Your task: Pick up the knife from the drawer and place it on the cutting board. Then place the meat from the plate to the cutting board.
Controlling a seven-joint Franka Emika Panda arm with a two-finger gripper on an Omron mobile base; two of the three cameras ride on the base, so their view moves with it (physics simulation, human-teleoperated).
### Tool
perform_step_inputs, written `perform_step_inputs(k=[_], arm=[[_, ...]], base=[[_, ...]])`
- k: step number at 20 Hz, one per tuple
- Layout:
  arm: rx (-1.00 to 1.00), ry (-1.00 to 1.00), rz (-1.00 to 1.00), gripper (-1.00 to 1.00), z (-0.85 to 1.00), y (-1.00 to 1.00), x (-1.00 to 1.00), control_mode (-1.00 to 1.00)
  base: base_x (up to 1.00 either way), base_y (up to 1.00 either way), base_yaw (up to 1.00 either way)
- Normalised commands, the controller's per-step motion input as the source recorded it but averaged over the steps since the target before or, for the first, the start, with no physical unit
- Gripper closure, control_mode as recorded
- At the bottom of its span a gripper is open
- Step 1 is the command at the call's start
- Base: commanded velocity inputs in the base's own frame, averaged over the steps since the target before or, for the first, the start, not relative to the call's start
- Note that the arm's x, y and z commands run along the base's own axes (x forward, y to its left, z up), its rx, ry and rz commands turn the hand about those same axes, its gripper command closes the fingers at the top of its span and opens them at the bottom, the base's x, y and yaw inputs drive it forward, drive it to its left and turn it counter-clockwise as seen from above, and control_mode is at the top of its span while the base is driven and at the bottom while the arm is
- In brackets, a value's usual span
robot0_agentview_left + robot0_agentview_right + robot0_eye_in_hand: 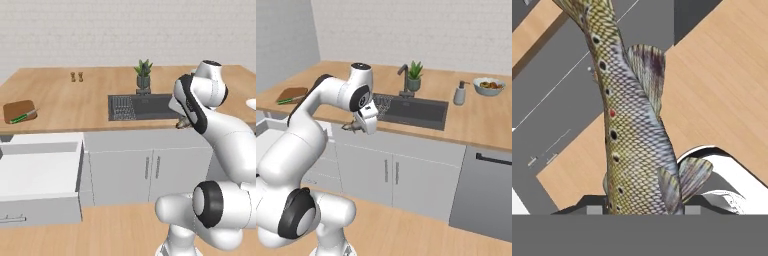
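One step looks done: in the left base view the knife (pixel 23 117) lies on the board (pixel 19 110) at the frame's left, the drawer (pixel 40 176) open below. The claw (pixel 183 122) carries the meat (pixel 184 123) at centre right. The right base view shows it off the counter (pixel 476 125) edge. In the hand view the claw clenches the meat, a spotted fish. Next: carry it left to the board.
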Motion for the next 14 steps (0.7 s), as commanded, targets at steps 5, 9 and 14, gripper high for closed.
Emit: perform_step_inputs(k=[5,9,14], arm=[[0.0,0.0,0.0,1.0,0.0,0.0,0.0,1.0],[0.0,0.0,0.0,1.0,0.0,0.0,0.0,1.0],[0.0,0.0,0.0,1.0,0.0,0.0,0.0,1.0]], base=[[0.0,1.0,0.05],[0.0,1.0,0.09],[0.02,1.0,0.19]])
